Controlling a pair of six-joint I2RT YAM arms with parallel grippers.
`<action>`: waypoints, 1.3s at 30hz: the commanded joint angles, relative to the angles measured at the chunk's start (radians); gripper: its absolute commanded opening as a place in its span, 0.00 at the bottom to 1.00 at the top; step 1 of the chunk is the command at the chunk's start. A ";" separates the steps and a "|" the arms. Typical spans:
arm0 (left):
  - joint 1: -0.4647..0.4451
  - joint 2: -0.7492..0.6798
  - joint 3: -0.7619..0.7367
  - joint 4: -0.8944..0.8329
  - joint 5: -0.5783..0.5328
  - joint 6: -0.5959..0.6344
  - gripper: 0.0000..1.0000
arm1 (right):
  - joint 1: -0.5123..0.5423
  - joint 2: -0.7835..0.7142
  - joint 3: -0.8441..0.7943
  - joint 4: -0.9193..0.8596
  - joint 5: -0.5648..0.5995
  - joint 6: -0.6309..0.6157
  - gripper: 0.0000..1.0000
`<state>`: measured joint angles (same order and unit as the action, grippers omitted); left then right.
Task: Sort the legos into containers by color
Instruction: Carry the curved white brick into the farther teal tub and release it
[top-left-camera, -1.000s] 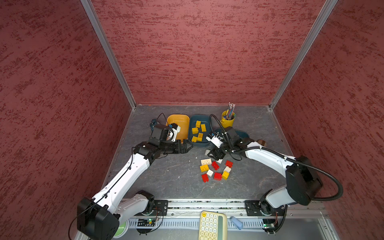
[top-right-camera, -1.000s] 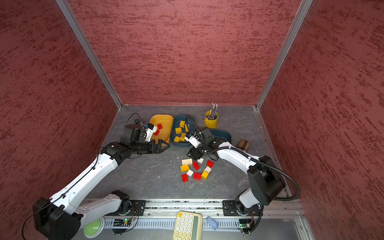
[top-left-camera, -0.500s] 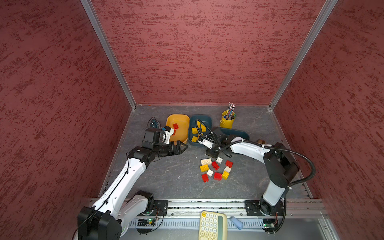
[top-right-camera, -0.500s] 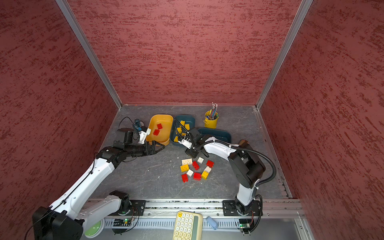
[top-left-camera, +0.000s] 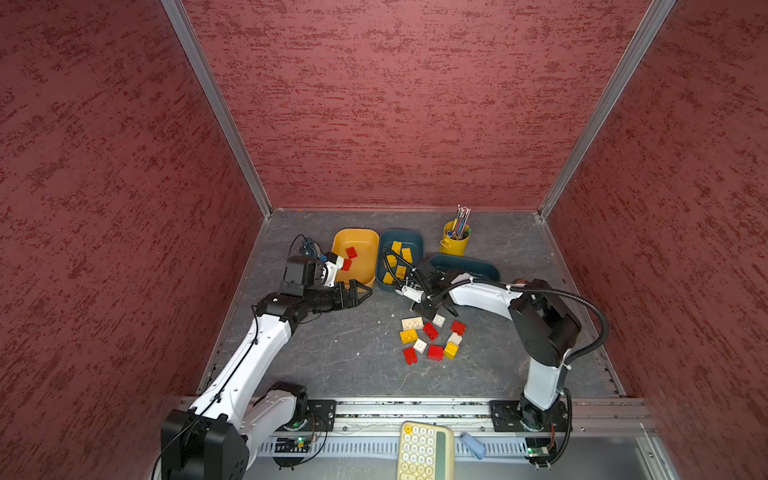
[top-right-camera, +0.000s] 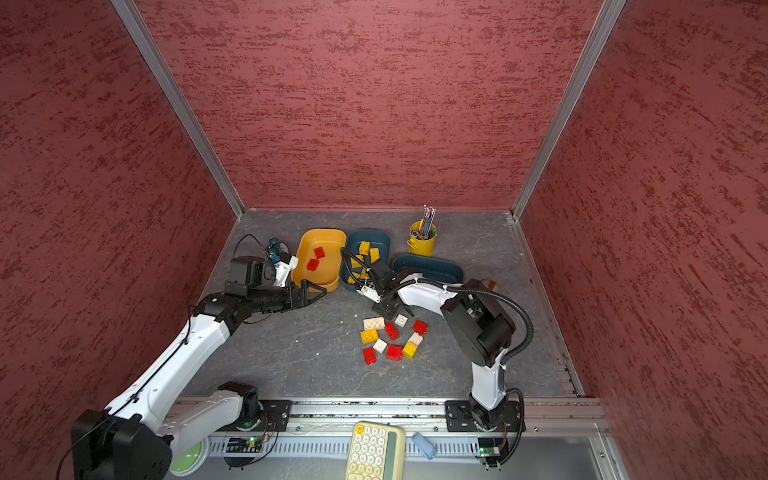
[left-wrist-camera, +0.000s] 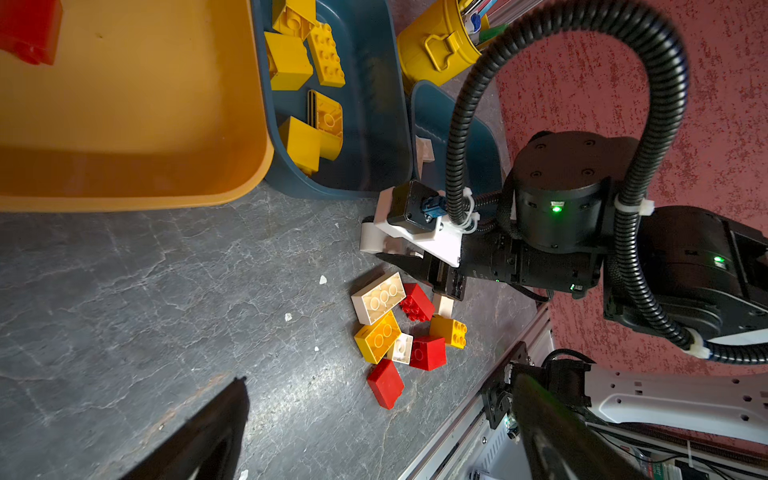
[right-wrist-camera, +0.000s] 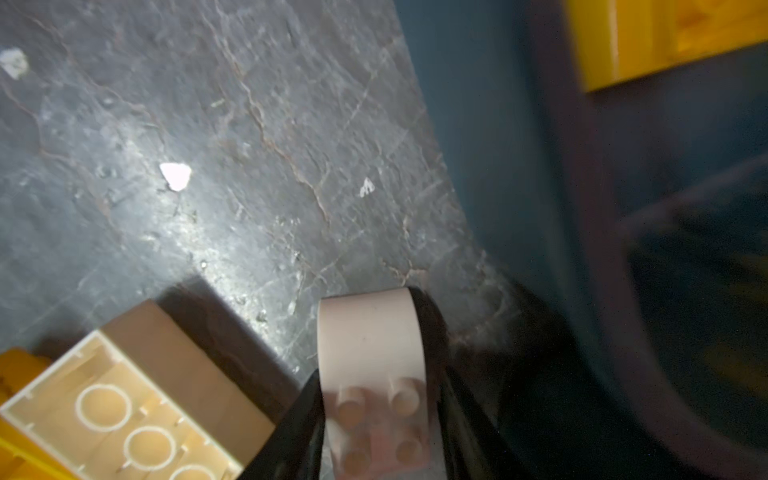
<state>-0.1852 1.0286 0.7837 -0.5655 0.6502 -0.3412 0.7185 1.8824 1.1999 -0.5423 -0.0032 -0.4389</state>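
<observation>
My right gripper (top-left-camera: 434, 312) (right-wrist-camera: 374, 395) is low at the far edge of the loose legos (top-left-camera: 432, 338), closing on a small white brick (right-wrist-camera: 370, 332) (left-wrist-camera: 442, 305). Beside it lies a white oblong brick (top-left-camera: 411, 323), underside up. My left gripper (top-left-camera: 359, 291) (left-wrist-camera: 382, 457) is open with nothing in it, just in front of the orange container (top-left-camera: 360, 233). That container holds two red bricks (top-left-camera: 351, 252). The teal container (top-left-camera: 417, 241) holds several yellow bricks (top-left-camera: 397, 247). Another teal container (top-left-camera: 469, 262) is partly hidden behind my right arm.
A yellow cup of pens (top-left-camera: 456, 243) stands behind the teal containers. A cream keypad (top-left-camera: 424, 451) and a small blue thing (top-left-camera: 473, 444) lie in front of the base rail. Red walls close in the sides and the back.
My right gripper came down at the far edge of the pile and is closing on the white brick. My left gripper barely moved in front of the orange container.
</observation>
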 joint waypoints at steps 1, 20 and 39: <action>0.007 0.004 -0.013 0.021 0.016 0.024 0.99 | 0.007 0.014 0.032 -0.025 0.022 -0.026 0.43; 0.009 0.012 -0.014 0.104 0.095 -0.047 0.99 | -0.045 -0.250 0.010 -0.064 -0.197 0.048 0.25; -0.008 0.076 0.012 0.173 0.124 -0.079 0.99 | -0.360 -0.091 0.141 -0.163 -0.130 -0.178 0.29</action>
<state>-0.1909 1.1007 0.7750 -0.4107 0.7616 -0.4221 0.3645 1.7752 1.3041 -0.6624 -0.1070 -0.5331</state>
